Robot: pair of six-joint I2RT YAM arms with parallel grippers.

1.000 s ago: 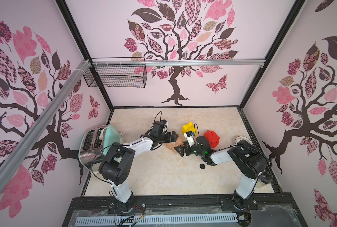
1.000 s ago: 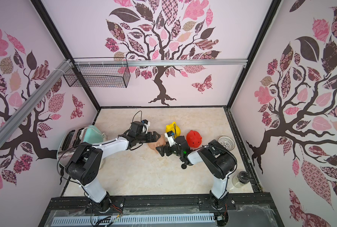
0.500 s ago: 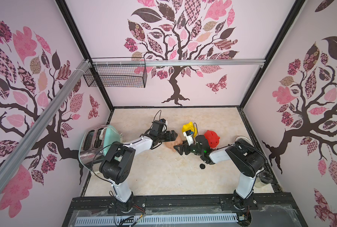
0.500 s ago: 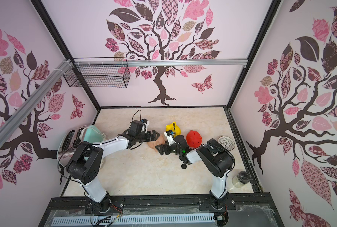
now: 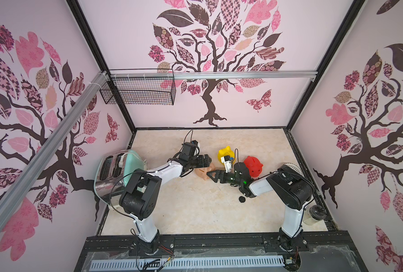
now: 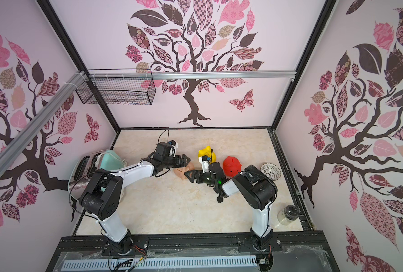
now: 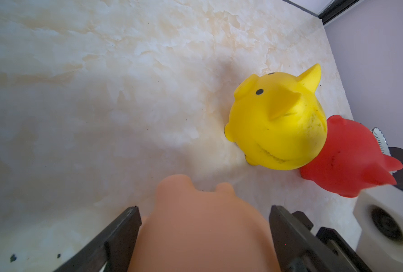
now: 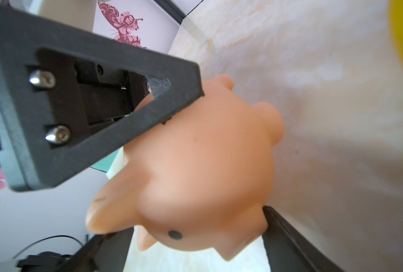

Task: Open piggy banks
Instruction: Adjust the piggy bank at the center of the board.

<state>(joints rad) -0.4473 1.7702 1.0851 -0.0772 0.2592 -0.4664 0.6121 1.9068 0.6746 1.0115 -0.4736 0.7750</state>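
Nearest the arm bases, the marble-look tabletop (image 5: 195,212) carries a lidded jar (image 6: 287,213) at its right edge. A black round plug (image 5: 242,199) lies loose just beside the right arm. Further in, a mint-green and chrome toaster (image 5: 108,164) sits against the left wall.

In the middle of the table both arms meet at the peach-tan piggy bank (image 5: 204,173). The left gripper (image 7: 204,208) reaches in from the left. In the left wrist view its two black fingers (image 7: 125,226) stand wide, one pressed to each flank of the pig's body, so it has the pig clamped. The right gripper (image 8: 191,221) comes in from the opposite side. In the right wrist view its fingers (image 8: 287,235) stand wide on either side of the pig's head, near the black dot eye. Whether they press on the pig or only flank it cannot be told. In that same view one triangular finger of the left gripper lies against the pig's back.

Beyond the grippers, the red piggy bank (image 5: 254,167) stands upright just behind the right wrist. The yellow piggy bank (image 5: 224,153) stands upright just beside it, a little further back. A white lattice bowl (image 6: 270,170) rests near the right wall, partly hidden by the right arm's elbow. On the back wall hangs a black wire basket (image 5: 139,90).
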